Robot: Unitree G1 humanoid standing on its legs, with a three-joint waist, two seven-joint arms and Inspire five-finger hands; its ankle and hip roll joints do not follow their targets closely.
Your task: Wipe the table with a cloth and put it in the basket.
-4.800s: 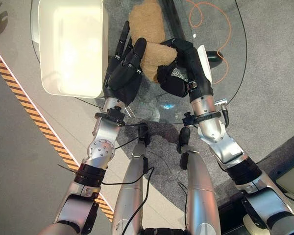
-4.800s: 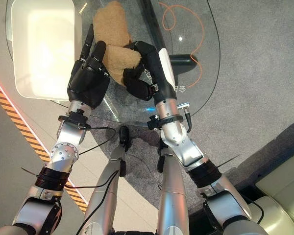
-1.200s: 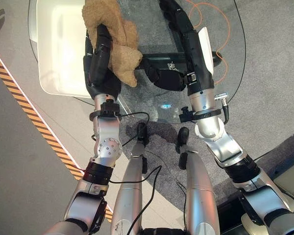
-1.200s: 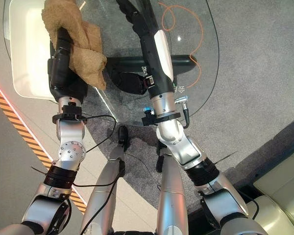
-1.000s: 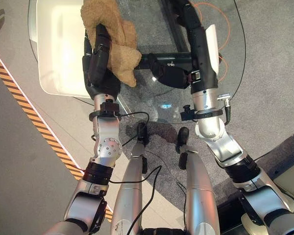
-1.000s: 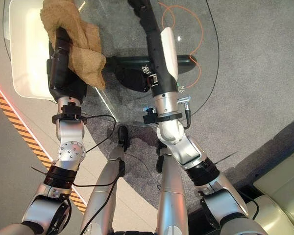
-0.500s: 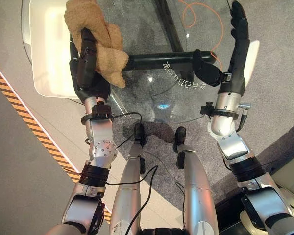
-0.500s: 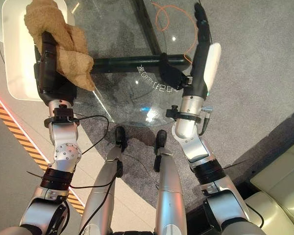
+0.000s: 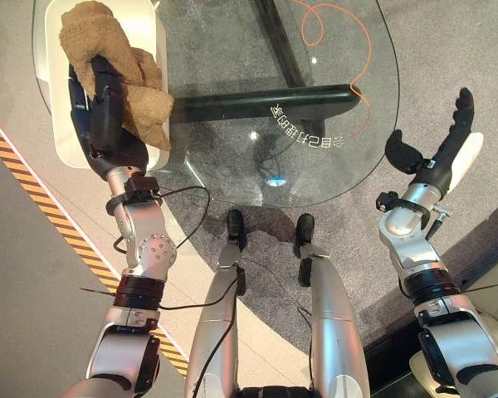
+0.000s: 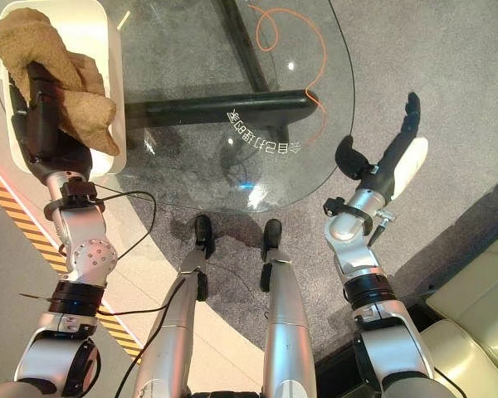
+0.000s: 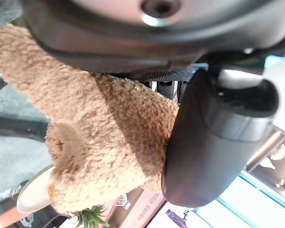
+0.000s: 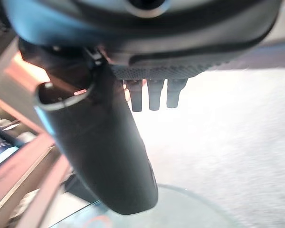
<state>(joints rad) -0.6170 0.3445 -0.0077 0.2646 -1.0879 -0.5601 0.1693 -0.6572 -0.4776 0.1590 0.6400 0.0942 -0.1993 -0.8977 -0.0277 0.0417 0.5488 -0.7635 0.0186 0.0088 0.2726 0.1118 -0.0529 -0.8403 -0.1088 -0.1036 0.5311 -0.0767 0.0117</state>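
A tan fluffy cloth (image 9: 120, 70) hangs in my left hand (image 9: 106, 108), which is shut on it. Hand and cloth are raised over the white basket (image 9: 159, 37) at the left end of the round glass table (image 9: 232, 91). The left wrist view shows the cloth (image 11: 95, 142) bunched against my thumb (image 11: 213, 142). My right hand (image 9: 444, 153) is off the table's right edge, above the grey carpet, with straight fingers and nothing in it. In the right wrist view its fingers (image 12: 154, 92) stretch out over the carpet.
An orange line (image 9: 336, 33) curls on the glass top. The table's black base bar (image 9: 266, 104) shows through the top. A striped orange-and-black line (image 9: 33, 195) runs along the floor at the left.
My left hand has carried the cloth further left, over the basket. My right hand has swung right, off the glass and out past the table's edge.
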